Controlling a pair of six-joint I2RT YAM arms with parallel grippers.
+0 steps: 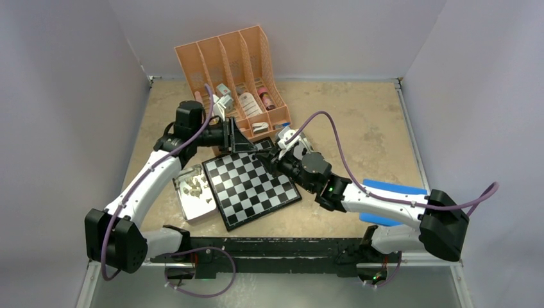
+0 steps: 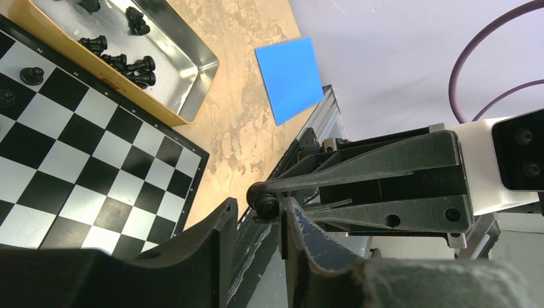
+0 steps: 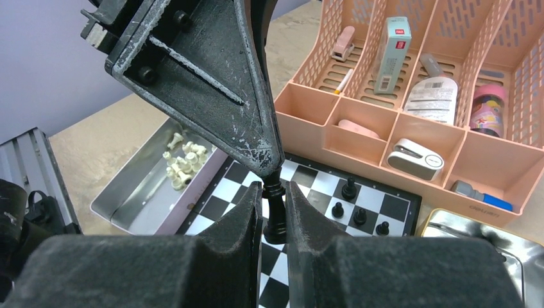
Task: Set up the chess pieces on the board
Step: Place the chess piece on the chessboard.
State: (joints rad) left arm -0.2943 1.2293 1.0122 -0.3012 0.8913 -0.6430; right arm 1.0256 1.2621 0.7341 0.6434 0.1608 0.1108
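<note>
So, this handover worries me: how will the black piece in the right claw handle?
Probably light and rigid: the piece is tiny and keeps its shape in the right claw. Its glossy round head could slip from the left claw. Tall for its base, it might tip on the board.

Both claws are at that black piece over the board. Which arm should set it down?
Left, probably. The right claw clamps the black piece by its body, upright above the board; the left claw is about to close on its head, with gaps showing.
</note>
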